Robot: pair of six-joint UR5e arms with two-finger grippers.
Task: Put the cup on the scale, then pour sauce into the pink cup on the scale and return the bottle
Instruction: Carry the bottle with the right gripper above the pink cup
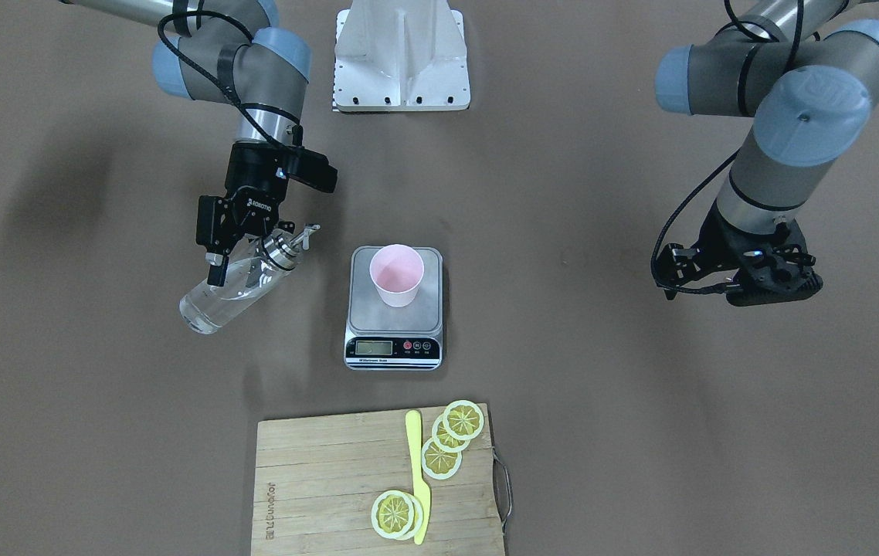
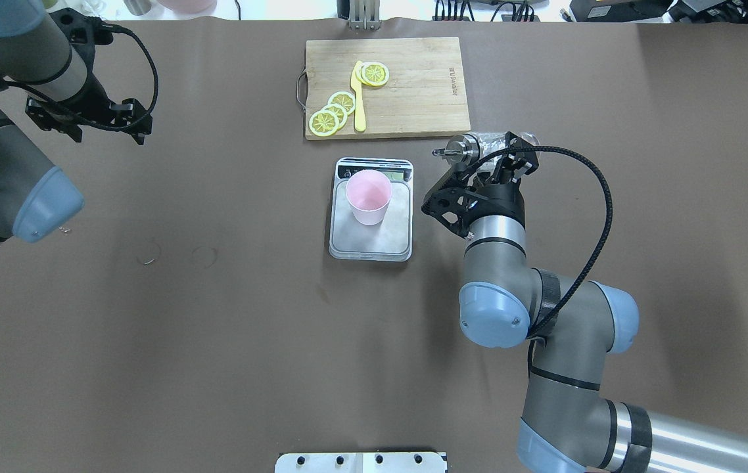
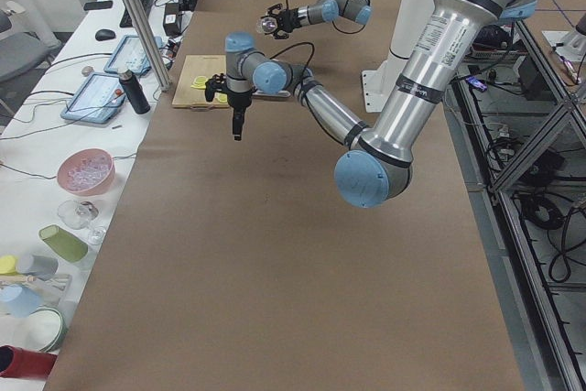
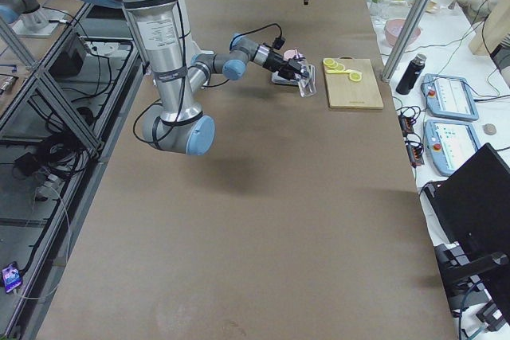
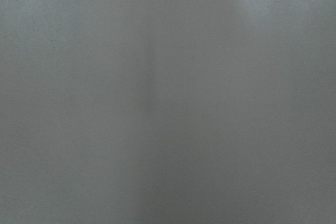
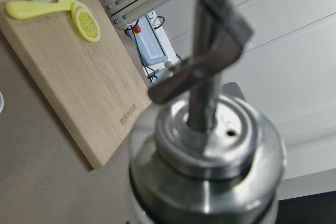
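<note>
**Bottle tipped toward the cup, spout not yet over it**

The right gripper (image 1: pixel 235 266) has its fingers (image 1: pixel 215 272) pinched on the small clear glass cylindrical bottle (image 1: pixel 208 309). The hold is on the glass wall just below the shiny silver metal pour-spout cap (image 1: pixel 281 251). The bottle hangs steeply tilted, with its base lower than the fingers on the side away from the cup. The clear, water-like sauce (image 1: pixel 200 316) is pooled toward that base.

The small pale pink tapered cup (image 1: pixel 397 274) stands upright on the flat grey steel digital kitchen scale (image 1: pixel 362 313). It is beyond the spout tip and apart from it, so nothing can reach it from here. Whether it already holds any liquid I cannot tell.

The left gripper (image 1: pixel 764 282) hangs well off on the cup's far side. Its fingers are spread wide apart.

The bottle is likely smooth, hard and breakable, and its weight will shift as the liquid runs toward the neck. A firm hold on the straight wall looks safer than one on the narrow, slick cap. The cup is probably very light, so a nudge from the spout could tip it.

Past the scale lies a wooden cutting board (image 1: pixel 316 463) with lemon slices (image 1: pixel 461 419) and a yellow knife (image 1: pixel 415 463).
</note>
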